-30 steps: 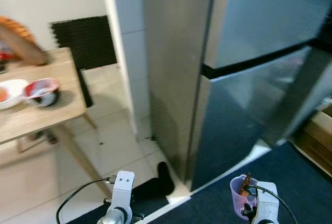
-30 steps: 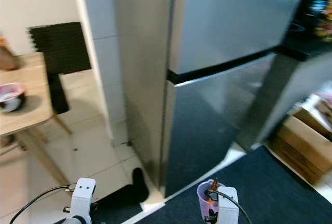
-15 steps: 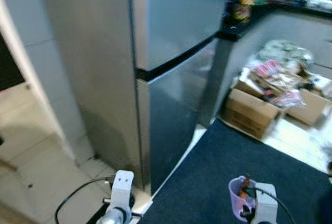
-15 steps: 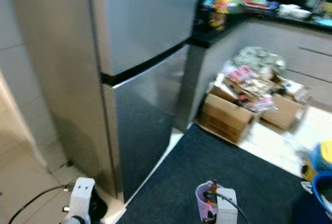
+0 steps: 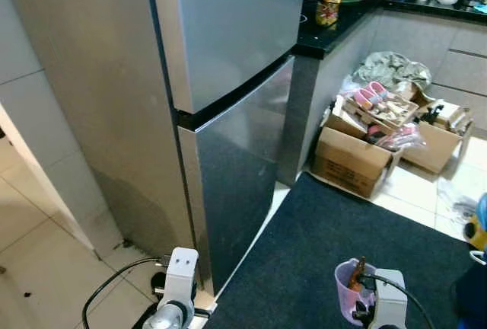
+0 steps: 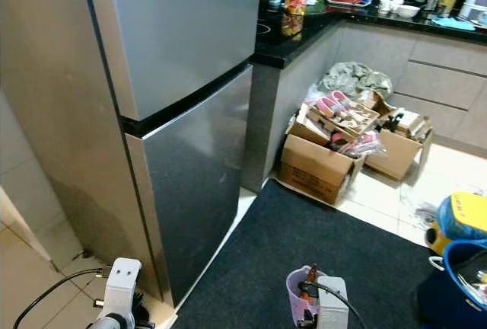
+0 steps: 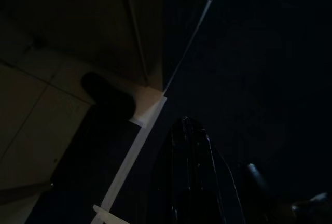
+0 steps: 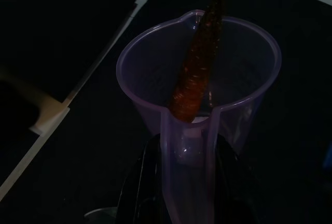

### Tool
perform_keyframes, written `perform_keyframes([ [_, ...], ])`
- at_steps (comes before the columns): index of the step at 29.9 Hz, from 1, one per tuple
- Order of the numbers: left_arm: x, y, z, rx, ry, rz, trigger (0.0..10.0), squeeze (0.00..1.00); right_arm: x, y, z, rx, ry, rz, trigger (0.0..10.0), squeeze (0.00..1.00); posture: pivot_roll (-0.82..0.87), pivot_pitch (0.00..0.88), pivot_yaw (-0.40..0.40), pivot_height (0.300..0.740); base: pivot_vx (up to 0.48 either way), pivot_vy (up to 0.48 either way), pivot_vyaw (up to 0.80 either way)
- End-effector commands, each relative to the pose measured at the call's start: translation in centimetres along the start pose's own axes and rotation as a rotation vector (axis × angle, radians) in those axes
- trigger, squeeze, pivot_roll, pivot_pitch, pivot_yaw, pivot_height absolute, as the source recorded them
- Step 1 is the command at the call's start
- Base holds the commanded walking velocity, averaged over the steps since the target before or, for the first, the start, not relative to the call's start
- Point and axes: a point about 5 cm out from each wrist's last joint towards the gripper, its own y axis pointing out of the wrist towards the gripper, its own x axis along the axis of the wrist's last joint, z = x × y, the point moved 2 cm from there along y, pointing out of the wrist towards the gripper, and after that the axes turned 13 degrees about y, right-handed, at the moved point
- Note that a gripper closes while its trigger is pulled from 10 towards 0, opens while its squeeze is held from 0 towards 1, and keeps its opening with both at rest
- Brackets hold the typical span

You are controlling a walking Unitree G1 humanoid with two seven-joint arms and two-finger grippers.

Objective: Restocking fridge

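A tall steel fridge (image 5: 228,32) with two doors, both closed, stands ahead and to the left. My right gripper (image 8: 187,164) is shut on the handle of a clear purple cup (image 8: 199,79), held low in front of me. An orange carrot (image 8: 197,63) leans inside the cup, tip up. In the left eye view the cup (image 5: 347,292) hangs over the dark mat, right of the fridge's front. My left gripper (image 7: 189,130) hangs low over the mat's edge near the fridge's corner.
A dark blue mat (image 5: 342,222) covers the floor before the fridge. Cardboard boxes (image 5: 354,158) full of clutter sit by the grey cabinets under a black counter (image 5: 335,32). A blue bucket (image 6: 464,268) stands at the right edge. Pale tiles (image 5: 46,268) lie left.
The camera has swung right: the wooden table with bowls has left the picture, and the counter and boxes have come more fully into view. The cup stays in my right gripper.
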Motion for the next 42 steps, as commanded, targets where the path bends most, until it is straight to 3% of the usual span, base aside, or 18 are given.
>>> perform_keyframes([
  [1, -0.6, -0.3, 0.6, 0.021, 0.005, 0.008, 10.0, 0.0, 0.8, 0.1, 0.0, 0.014, -0.018, -0.031, 10.0, 0.0, -0.06, 0.0, -0.002, 0.74, 0.0, 0.0, 0.0],
  [3, -1.0, -0.5, 1.4, 0.053, -0.008, 0.008, 10.0, 0.0, 1.1, 0.2, 0.4, 0.038, -0.026, -0.034, 10.0, 0.0, 0.01, 0.0, -0.054, 0.74, 0.0, 0.0, 0.0],
  [7, -1.3, -1.0, 2.6, 0.099, -0.038, -0.011, 10.0, 0.0, 1.6, 0.4, 1.4, 0.072, -0.052, -0.027, 10.0, 0.0, 0.06, 0.0, -0.085, 0.74, 0.0, 0.0, 0.0],
  [13, -1.7, -1.4, 3.4, 0.134, -0.046, -0.027, 10.0, 0.0, 1.6, 0.7, 2.8, 0.095, -0.066, -0.021, 10.0, 0.0, 0.07, 0.0, -0.093, 0.74, 0.0, 0.0, 0.0],
  [22, -0.7, -1.0, 2.3, 0.077, -0.016, -0.058, 10.0, 0.0, 0.5, 0.4, 2.4, 0.076, -0.03, -0.014, 10.0, 0.0, 0.05, 0.0, -0.054, 0.74, 0.19, 0.0, 0.0],
  [35, 0.9, -0.3, 2.2, 0.037, 0.022, -0.079, 10.0, 0.0, -0.3, 0.1, 1.7, 0.038, 0.022, -0.019, 10.0, 0.0, 0.01, 0.0, -0.001, 0.74, 0.336, 0.0, 0.0],
  [40, 1.8, 0.1, 1.0, -0.04, 0.015, -0.095, 10.0, 0.0, -0.5, 0.0, 1.2, 0.018, 0.044, -0.026, 10.0, 0.0, 0.0, 0.0, 0.013, 0.74, 0.0, 0.0, 0.0],
  [42, 1.9, 0.2, 0.8, -0.053, 0.056, -0.093, 10.0, 0.0, -0.6, -0.1, 1.0, 0.011, 0.052, -0.027, 10.0, 0.0, -0.01, 0.0, 0.02, 0.74, 0.0, 0.0, 0.0],
])
